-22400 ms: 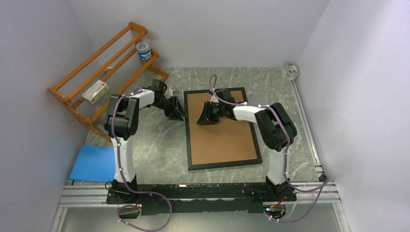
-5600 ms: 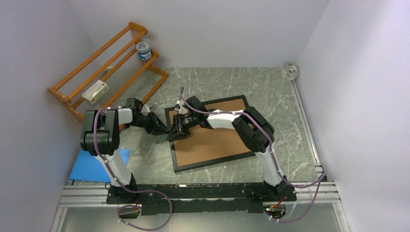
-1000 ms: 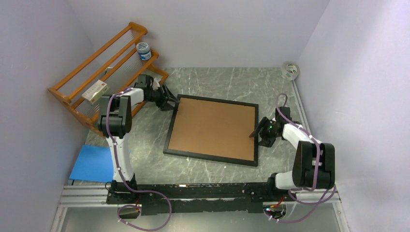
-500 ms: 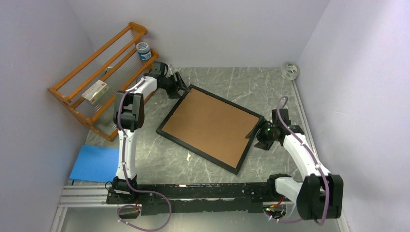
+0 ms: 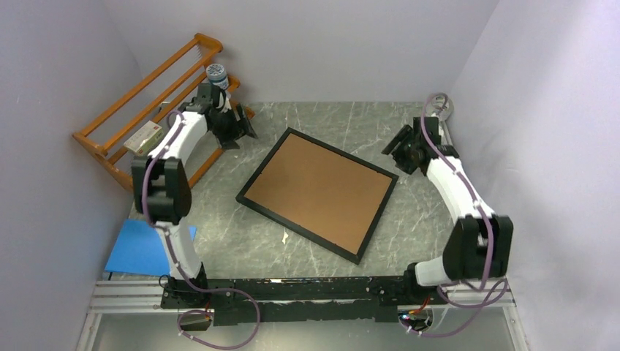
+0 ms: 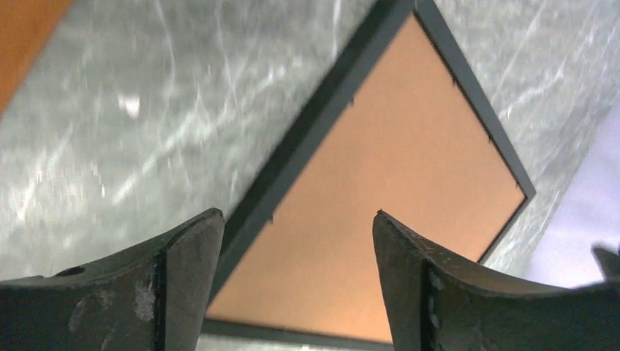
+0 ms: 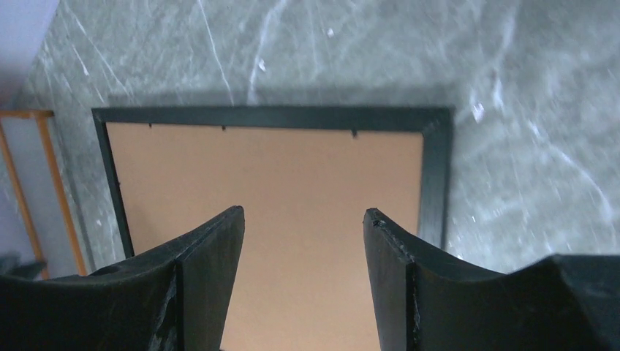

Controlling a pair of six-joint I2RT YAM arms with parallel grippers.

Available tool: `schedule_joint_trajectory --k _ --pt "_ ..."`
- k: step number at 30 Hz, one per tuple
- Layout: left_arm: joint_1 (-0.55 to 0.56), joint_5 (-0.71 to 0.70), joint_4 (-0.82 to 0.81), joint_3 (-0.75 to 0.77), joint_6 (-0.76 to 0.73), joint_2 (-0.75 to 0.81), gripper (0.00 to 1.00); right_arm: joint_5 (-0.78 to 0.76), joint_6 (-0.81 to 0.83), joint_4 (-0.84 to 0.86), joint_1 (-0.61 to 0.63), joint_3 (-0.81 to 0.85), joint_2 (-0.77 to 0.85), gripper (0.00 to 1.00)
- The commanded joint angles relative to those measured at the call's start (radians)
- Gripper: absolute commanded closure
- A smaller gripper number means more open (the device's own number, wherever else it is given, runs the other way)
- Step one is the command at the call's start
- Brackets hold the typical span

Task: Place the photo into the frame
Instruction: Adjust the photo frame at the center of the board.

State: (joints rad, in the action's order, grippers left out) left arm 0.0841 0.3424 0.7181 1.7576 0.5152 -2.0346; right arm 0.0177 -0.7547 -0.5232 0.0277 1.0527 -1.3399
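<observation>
Frame (image 7: 437, 175) lies flat mid-table, backing board (image 5: 318, 191) up, photo unseen. Left gripper (image 5: 237, 130) at 11 o'clock, right gripper (image 5: 395, 146) at 1: both wide, empty, giving it room.

Thin black rectangular frame (image 5: 266, 164) w/ a brown cardboard backing board (image 5: 316, 192) in it lies flat, turned diagonal, mid grey marble-look table (image 5: 219, 219). Left gripper (image 5: 245, 131) is up by the orange wooden rack (image 5: 110, 117), right gripper (image 5: 393, 146) near the frame's far-right corner, both apart from it. Blue sheet (image 5: 142, 247) near-left, tiny white scrap (image 5: 284, 236) just beside the frame's near edge.
</observation>
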Motion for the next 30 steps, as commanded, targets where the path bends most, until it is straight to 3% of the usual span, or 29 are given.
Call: schedule_joint_trajectory --k 1,7,13,18,30 --pt "0.017 -0.009 0.034 -0.218 -0.003 0.207 0.22 0.037 0.072 0.087 -0.003 0.165 -0.195 0.36" --pt "0.017 0.053 -0.127 -0.603 0.093 0.428 0.21 0.127 0.163 0.025 -0.002 0.397 -0.485 0.37" --pt "0.019 0.141 -0.210 -0.814 0.097 0.511 0.19 0.211 0.213 0.080 0.000 0.432 -0.604 0.34" --pt "0.019 0.229 -0.312 -0.852 0.098 0.448 0.21 0.258 0.228 0.076 0.001 0.424 -0.655 0.35" --pt "0.020 0.272 -0.404 -0.758 0.118 0.262 0.26 0.359 0.208 0.159 0.001 0.153 -0.504 0.36"
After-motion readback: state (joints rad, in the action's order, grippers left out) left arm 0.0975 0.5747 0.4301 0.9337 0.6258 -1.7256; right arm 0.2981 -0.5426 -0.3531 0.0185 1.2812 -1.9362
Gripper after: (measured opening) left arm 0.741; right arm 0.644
